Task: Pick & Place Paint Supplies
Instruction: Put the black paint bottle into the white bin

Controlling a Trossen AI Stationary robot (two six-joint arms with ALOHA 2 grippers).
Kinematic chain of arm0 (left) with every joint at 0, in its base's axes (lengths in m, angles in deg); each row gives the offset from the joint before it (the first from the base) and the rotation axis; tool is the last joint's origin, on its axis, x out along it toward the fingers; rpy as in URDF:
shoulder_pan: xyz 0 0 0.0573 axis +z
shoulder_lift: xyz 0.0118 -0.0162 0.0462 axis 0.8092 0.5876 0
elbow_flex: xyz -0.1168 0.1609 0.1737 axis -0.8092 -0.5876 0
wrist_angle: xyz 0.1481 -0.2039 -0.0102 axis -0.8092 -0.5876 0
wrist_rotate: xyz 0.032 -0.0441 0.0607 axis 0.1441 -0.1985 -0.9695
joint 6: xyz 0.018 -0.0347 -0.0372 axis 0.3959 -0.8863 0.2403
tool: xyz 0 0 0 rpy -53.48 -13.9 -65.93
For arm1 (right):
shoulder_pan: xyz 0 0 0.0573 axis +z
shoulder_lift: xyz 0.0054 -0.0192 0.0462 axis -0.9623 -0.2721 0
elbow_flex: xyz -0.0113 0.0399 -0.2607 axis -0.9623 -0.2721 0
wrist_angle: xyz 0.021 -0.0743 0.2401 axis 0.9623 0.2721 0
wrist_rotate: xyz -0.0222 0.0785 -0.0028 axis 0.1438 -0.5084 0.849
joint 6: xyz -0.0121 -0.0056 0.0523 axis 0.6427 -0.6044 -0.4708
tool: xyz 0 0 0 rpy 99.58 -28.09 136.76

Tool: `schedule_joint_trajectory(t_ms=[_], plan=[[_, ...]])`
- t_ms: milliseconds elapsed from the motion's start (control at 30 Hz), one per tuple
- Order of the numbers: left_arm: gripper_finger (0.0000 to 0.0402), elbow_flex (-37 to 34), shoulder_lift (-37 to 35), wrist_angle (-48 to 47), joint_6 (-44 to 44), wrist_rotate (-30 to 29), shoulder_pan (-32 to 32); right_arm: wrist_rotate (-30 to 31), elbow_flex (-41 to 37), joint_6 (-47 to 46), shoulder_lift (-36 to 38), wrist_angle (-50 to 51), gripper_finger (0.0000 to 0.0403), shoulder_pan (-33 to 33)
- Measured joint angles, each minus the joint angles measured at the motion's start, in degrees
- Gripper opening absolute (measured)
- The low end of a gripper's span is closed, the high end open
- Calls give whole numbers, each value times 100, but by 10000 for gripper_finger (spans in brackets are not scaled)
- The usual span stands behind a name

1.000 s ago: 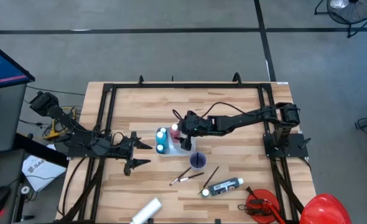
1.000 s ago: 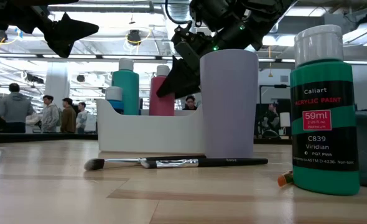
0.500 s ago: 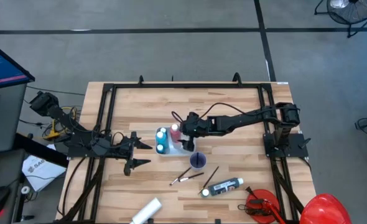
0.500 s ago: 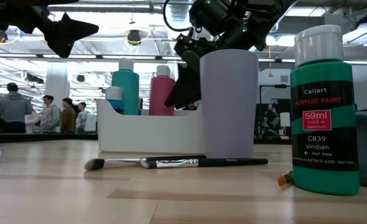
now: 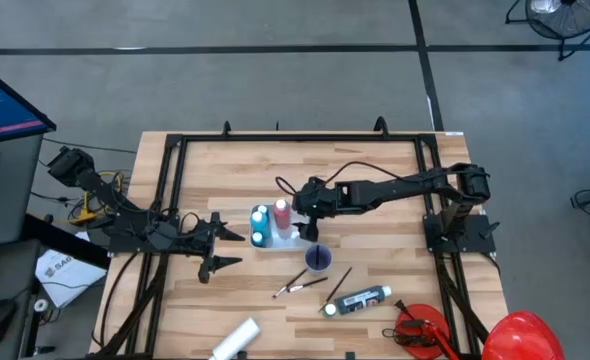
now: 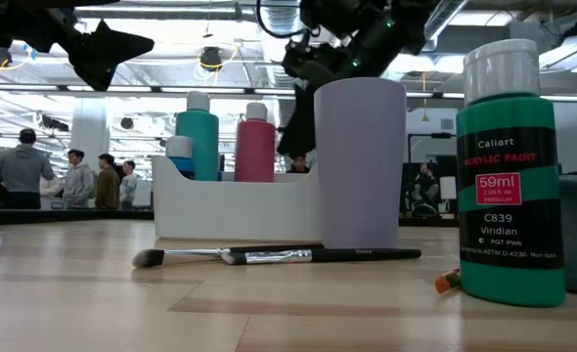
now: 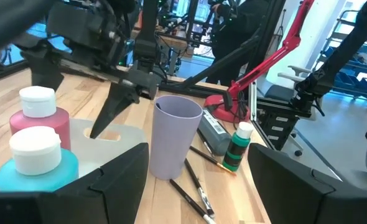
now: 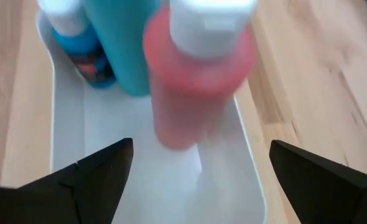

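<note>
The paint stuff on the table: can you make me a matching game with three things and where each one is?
Things:
1. pink bottle
2. lilac cup
3. grey bottle

Places:
A. lying flat on the bare wood
B. standing in the white tray
C. standing on the wood, just beside the tray

Pairs: 1-B, 2-C, 3-A
</note>
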Motion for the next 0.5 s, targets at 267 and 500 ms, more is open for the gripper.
schedule_joint_trajectory(t_ms=[267,500], plan=[[269,0,18,-30,-2,-1,2,10,9,65,387,-373,369,147],[269,0,220,-40,-43,0,2,70,8,375,529,-997,370,385]])
